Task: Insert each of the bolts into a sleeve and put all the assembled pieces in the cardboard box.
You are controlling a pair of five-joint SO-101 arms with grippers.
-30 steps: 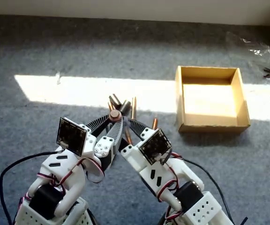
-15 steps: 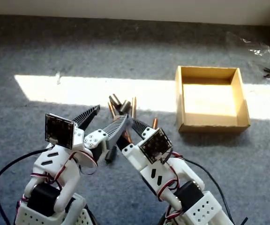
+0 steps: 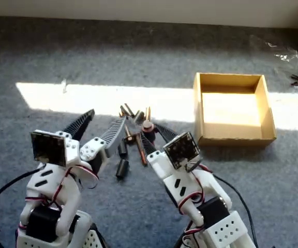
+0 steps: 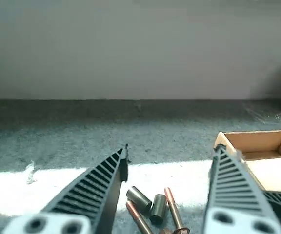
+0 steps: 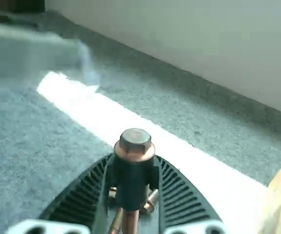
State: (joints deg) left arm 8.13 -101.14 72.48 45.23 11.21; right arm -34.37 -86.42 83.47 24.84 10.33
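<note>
The left claw [image 3: 105, 121] hangs over the grey-carpeted bench [image 3: 45, 62] with its fingers spread wide and nothing between them. Just beside it lie two dark loose sleeves [image 3: 122, 169] and copper bolts [image 3: 138, 150], with more of both clustered a little farther out. The right claw [image 3: 150, 133] is clamped on an assembled piece [image 5: 133, 168], a bolt seated upright in a dark sleeve, head on top. This looks like the delivery step: that piece needs carrying right and releasing over the cardboard box [image 3: 198, 108], which sits near, while the left claw draws back empty. No label or writing is readable anywhere.
</note>
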